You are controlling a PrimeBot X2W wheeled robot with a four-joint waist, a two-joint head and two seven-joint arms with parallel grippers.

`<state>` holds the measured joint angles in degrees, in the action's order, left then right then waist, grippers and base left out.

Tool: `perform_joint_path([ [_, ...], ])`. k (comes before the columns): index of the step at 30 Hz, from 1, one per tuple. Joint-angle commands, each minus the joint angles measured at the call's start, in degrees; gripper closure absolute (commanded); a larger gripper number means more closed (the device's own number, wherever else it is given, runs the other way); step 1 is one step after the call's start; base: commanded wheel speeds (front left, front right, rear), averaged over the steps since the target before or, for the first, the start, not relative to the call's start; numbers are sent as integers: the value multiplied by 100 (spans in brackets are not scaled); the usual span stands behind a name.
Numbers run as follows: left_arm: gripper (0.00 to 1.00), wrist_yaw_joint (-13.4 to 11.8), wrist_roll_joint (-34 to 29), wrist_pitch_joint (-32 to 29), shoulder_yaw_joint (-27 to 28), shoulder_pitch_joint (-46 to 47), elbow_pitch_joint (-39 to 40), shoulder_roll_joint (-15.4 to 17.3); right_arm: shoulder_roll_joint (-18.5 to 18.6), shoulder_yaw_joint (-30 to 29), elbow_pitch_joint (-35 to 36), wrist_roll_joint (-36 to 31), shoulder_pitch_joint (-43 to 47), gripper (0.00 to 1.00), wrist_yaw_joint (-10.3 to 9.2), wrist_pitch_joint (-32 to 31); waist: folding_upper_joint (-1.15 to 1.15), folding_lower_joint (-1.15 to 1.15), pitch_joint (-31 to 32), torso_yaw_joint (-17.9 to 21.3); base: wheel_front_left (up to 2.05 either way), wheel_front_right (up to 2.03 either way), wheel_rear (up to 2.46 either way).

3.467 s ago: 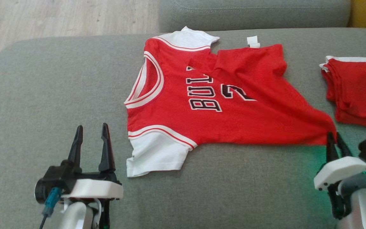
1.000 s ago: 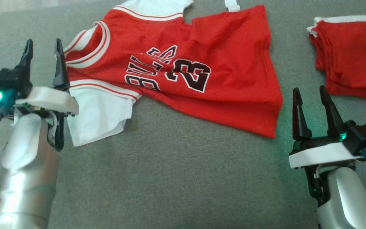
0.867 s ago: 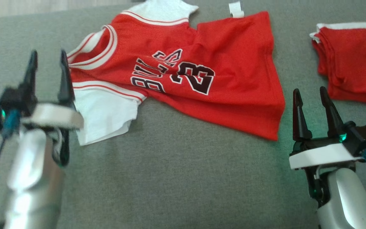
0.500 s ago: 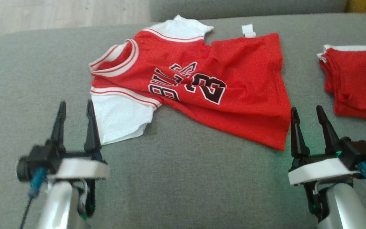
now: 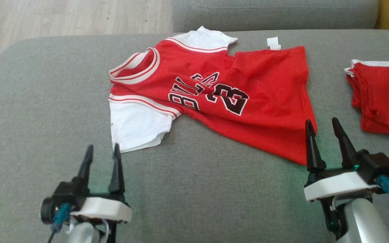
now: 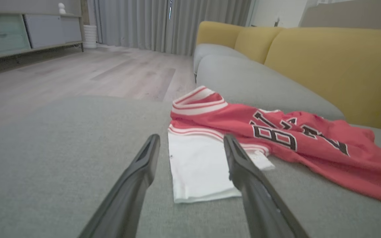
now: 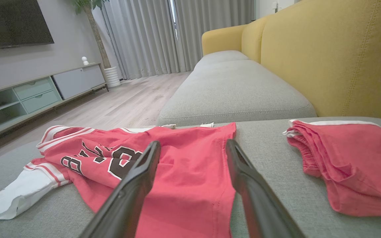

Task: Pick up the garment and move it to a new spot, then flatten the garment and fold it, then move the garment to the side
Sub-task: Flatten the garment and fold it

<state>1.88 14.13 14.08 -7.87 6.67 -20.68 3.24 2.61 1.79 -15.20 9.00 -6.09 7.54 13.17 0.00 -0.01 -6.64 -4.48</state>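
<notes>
Head view places the garment (image 5: 214, 98), a red jersey with white trim, spread on the grey seat cushion (image 5: 46, 101) of a sofa, neckline toward my left and hem toward my right; it lies face up and unfolded, with creases across the chest lettering and a slanted near edge.

Status, as a judgement:
- Pick-up and relocation: cannot be confirmed from the present layout; the garment rests near the middle of the cushion.
- Flattening: partly achieved; wrinkles are visible and the body is skewed.
- Folding: not begun; no layer is turned over.
- Moving aside: not done.

My left tool (image 5: 103, 146) is released, fingers spread and empty; its right fingertip overlaps the near corner of the white sleeve (image 6: 197, 172) in view. My right tool (image 5: 321, 120) is likewise released and grasps nothing; its fingers point across the hem (image 7: 190, 198) at the near corner; contact with the cloth cannot be determined.

A folded red piece (image 5: 380, 98) lies on the same cushion, to my right, well apart from the jersey.

Surface: woven grey fabric, soft, likely to drag on cloth. Room: wooden floor (image 5: 62, 17) beyond the cushion; yellow backrest (image 7: 342, 59) along one side; grey curtains (image 7: 177, 36) at the far wall; a low cabinet (image 7: 45, 89) opposite.
</notes>
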Motion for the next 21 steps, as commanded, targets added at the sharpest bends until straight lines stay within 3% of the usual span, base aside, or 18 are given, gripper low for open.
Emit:
perform_joint_path([
  [1, 0, 29, -31, -25, 99, 256, 57, 54, 27, 160, 188, -23, -79, 0, -5, 26, 0, 1, -37, 27, 0, 0, 0],
  [13, 0, -377, -92, -742, 213, 1103, -1280, 287, 27, 207, 257, -17, -200, 0, -5, -1, 0, 1, -436, 340, 0, 0, 0],
  [21, 0, -356, -27, -1135, 156, 1311, -1894, 322, 27, 186, 225, 25, -228, 0, -5, 43, 0, 1, -546, 463, 0, 0, 0],
])
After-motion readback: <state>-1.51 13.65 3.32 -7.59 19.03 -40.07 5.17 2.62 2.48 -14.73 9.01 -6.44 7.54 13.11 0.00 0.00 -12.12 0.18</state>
